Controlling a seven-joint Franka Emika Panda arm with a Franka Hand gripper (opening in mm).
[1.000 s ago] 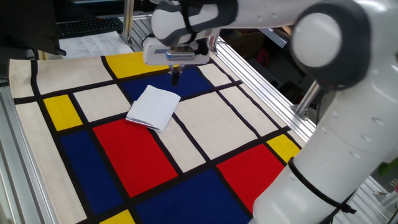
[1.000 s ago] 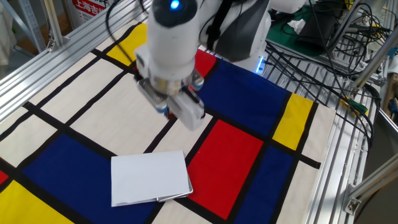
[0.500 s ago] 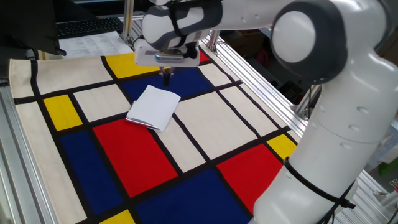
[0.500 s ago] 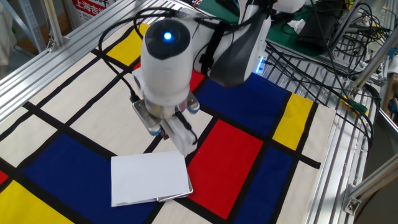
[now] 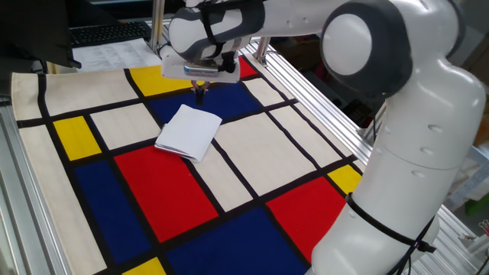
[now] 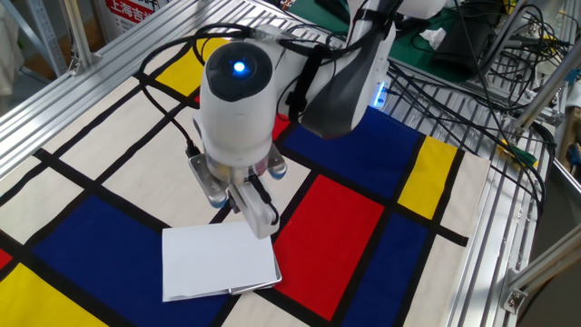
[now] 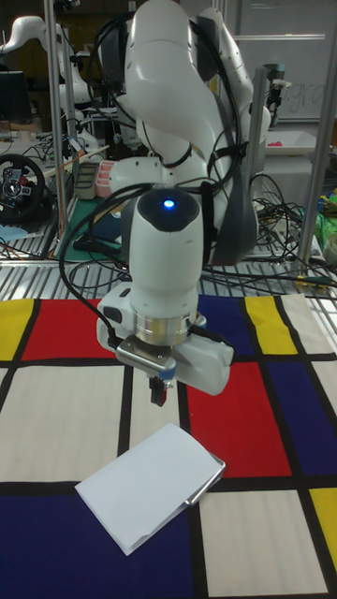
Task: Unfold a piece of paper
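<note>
Change: the gripper (image 5: 201, 93) has shifted left and lower since a second ago, closing on the paper's far edge
Gripper: fingers pressed together, clenched on nothing, pointing down well above the paper, not touching it
Piece of paper (image 5: 189, 131): folded, lying flat on the colourful cloth (image 5: 260, 145), over a blue square, a red one and a cream one
Fold: top layer lifts slightly at one corner (image 6: 263, 280)
</note>
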